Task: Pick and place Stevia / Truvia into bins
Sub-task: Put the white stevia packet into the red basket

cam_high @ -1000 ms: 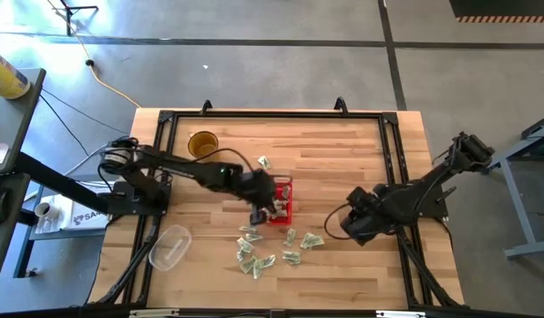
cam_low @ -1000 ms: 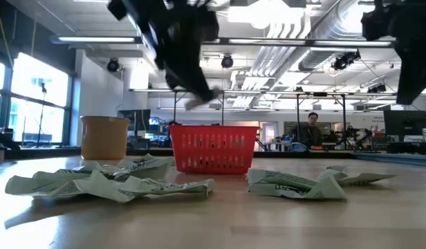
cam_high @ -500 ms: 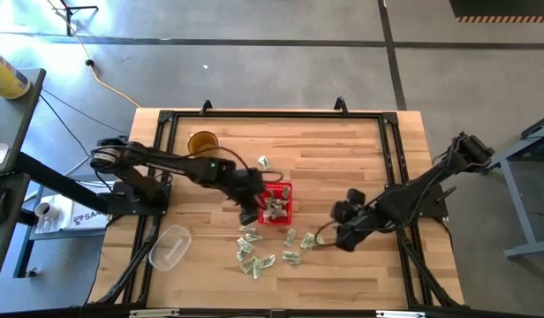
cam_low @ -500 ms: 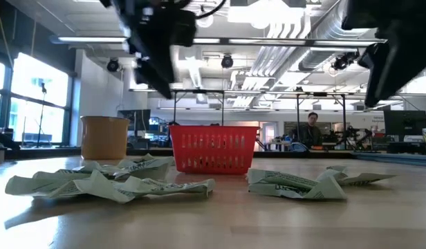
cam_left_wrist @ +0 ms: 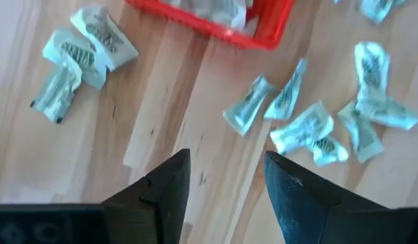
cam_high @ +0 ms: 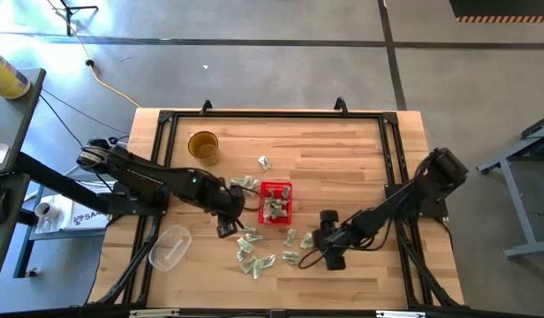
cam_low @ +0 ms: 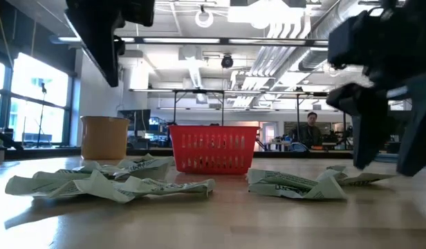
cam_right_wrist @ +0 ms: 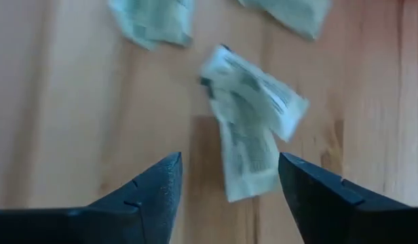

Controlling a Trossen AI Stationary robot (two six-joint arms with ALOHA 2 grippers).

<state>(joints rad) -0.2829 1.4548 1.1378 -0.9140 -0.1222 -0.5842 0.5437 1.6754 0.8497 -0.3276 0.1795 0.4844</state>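
— Right tool (cam_high: 329,252) first: where is it, and what is it doing?

— It sits low over the surface (cam_high: 343,159), just beyond the front-right corner of the red basket (cam_high: 275,202). Its fingers (cam_right_wrist: 148,196) are spread with nothing between them, and a crumpled green-and-white sachet (cam_right_wrist: 253,129) lies on the wood straight ahead of the gap. I'd judge it is lined up that way so the fingers can drop to either side of that sachet and pinch it.

— And the left tool (cam_high: 225,227)?

— On the opposite side of the basket, off its front-left corner, also spread and empty. Its wrist view looks down on bare wood, with the basket's rim (cam_left_wrist: 216,30) farther off and loose sachets to both sides.

— Where are the sachets overall?

— A few already lie inside the basket. Most are scattered on the surface in front of it (cam_high: 254,256), a couple lie beside its left wall (cam_high: 245,184), and one sits behind it (cam_high: 264,162). So much sorting remains.

— Anything else near the basket?

— An amber cup (cam_high: 202,144) behind it to the left, and a clear tub (cam_high: 169,246) in front to the left. Neither is involved.
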